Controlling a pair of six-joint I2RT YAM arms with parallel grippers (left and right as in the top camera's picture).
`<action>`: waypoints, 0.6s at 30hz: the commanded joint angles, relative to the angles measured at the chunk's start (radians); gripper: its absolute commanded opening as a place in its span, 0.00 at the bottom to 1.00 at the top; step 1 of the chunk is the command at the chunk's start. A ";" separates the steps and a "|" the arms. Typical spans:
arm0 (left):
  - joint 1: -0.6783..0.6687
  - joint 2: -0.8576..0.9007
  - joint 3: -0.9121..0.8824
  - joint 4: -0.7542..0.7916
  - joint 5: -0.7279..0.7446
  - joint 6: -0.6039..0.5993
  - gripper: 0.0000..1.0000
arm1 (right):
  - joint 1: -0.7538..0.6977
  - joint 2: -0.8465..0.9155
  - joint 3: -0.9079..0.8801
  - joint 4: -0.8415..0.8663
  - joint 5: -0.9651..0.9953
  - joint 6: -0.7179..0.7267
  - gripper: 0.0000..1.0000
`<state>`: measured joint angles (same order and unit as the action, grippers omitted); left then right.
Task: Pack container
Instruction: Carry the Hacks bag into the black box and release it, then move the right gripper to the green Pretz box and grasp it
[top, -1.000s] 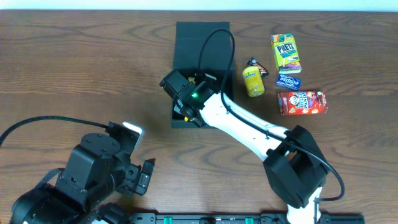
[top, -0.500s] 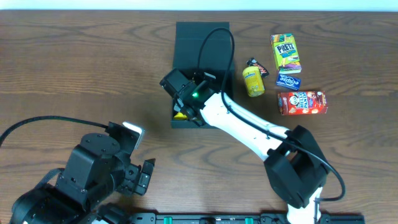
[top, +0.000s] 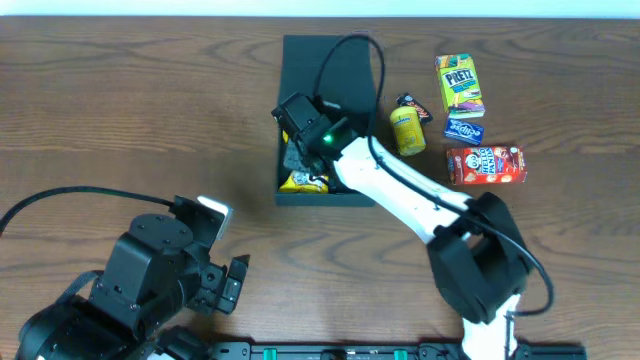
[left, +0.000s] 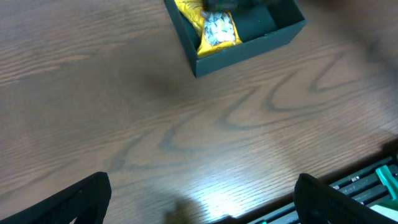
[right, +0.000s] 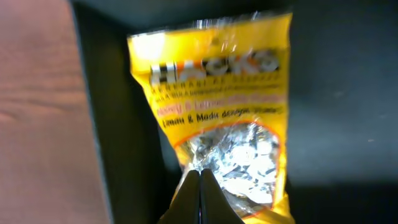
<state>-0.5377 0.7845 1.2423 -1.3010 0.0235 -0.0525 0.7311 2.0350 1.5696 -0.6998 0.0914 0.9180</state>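
The container (top: 312, 70) is set at the far centre of the worktop (top: 120, 120). A yellow packet (top: 303, 181) has been uncovered in its near-left corner as the right fingers (right: 186, 202), pressed together, were drawn farther off. One item is judged packed, and the left fingers (left: 81, 199) are held spread.

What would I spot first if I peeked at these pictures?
The bright yellow snack bag pops out, lying in the front-left corner of the dark container, with the right pincer just above it. Next come the colourful snacks on the wooden table to the container's right, like the green Pretz box and the red box.
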 joint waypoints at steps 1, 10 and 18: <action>0.002 0.000 0.004 -0.001 0.003 -0.007 0.95 | -0.002 0.047 0.003 -0.003 -0.075 -0.045 0.01; 0.002 0.000 0.004 -0.001 0.003 -0.007 0.95 | -0.008 0.112 0.003 0.021 -0.126 -0.092 0.02; 0.002 0.000 0.004 -0.001 0.003 -0.007 0.95 | -0.020 0.145 0.003 0.034 -0.133 -0.161 0.02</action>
<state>-0.5377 0.7845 1.2423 -1.3010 0.0235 -0.0525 0.7235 2.1384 1.5696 -0.6670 -0.0246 0.7948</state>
